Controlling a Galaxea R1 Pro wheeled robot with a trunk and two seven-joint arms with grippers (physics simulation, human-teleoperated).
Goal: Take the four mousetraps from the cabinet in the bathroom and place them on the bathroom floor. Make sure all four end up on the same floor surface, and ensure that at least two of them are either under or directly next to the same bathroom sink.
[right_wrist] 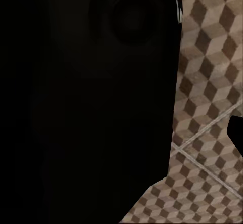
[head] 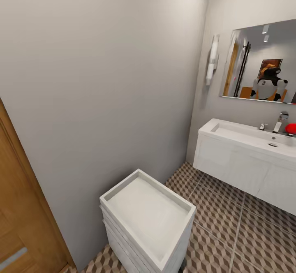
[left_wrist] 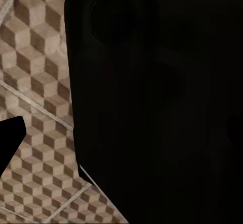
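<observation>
White sink (head: 246, 135) on its vanity seen at the far right wall, patterned bathroom floor (head: 230, 223) spread below it, white drawer unit (head: 148, 219) nearer, hands' fingers hidden, state not discernible.

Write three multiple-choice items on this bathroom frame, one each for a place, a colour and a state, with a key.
1. Where does the white drawer unit stand?
A. against the grey wall, near the wooden door
B. under the mirror
C. on top of the sink

2. What colour is the round object on the sink by the tap?
A. blue
B. red
C. green

3. What state is the drawer unit's tray-like top in?
A. piled with towels
B. holding bottles
C. bare

Key: 1 A, the unit sits at the wall beside the door. 2 B, it shows bright red at the basin's far end. 3 C, nothing lies on the tray.
</observation>
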